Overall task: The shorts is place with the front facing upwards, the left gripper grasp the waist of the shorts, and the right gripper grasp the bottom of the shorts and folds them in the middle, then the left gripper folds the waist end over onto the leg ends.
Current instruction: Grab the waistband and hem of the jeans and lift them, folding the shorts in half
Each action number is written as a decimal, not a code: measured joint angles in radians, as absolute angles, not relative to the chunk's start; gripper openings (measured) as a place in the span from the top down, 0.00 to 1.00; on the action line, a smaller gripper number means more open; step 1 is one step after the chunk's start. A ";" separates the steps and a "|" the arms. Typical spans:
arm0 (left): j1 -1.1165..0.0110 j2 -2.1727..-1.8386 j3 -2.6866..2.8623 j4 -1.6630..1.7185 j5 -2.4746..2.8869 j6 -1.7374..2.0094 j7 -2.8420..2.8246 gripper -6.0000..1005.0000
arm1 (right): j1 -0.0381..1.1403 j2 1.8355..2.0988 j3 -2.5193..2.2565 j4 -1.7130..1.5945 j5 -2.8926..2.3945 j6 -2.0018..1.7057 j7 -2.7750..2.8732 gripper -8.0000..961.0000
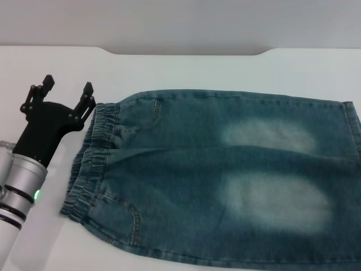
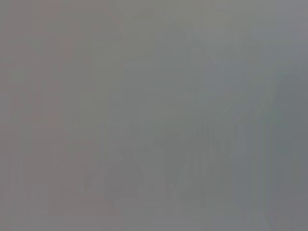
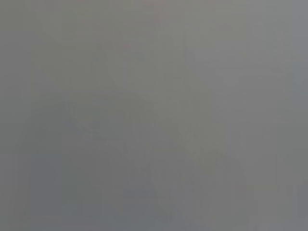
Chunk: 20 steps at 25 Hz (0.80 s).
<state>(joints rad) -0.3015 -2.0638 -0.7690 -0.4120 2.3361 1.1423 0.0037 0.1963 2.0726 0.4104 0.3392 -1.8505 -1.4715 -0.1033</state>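
Observation:
Blue denim shorts (image 1: 225, 175) lie flat on the white table (image 1: 186, 70) in the head view, front up, with two pale thigh patches. The waist (image 1: 93, 155), a puckered elastic band, forms the left end. The leg ends (image 1: 352, 130) reach the right edge of the view. My left gripper (image 1: 67, 86) is open at the far left, its fingertips just beside the far corner of the waist and apart from the fabric. The right gripper is out of view. Both wrist views show only flat grey.
The table's far edge (image 1: 186, 53) runs across the top of the head view, with a shallow notch in the middle. Bare white tabletop lies behind the shorts and around my left arm (image 1: 20, 180).

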 joint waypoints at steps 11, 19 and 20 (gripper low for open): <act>-0.292 -2.031 -0.772 -0.543 2.339 1.044 0.011 0.19 | 0.154 1.918 0.444 0.659 -1.844 -1.374 -0.157 0.23; -0.228 -1.921 -0.952 -0.967 2.418 0.499 0.067 0.18 | 0.001 1.820 0.804 1.192 -1.851 -0.810 -0.576 0.23; -0.228 -1.921 -0.952 -0.967 2.418 0.499 0.067 0.19 | -0.026 1.828 0.874 1.248 -1.851 -0.711 -0.622 0.23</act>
<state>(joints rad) -0.2281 -1.9206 -0.9523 -0.9672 2.4180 0.4988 0.0672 -0.0258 1.8280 0.8744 1.2478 -1.8509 -0.7109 -0.6223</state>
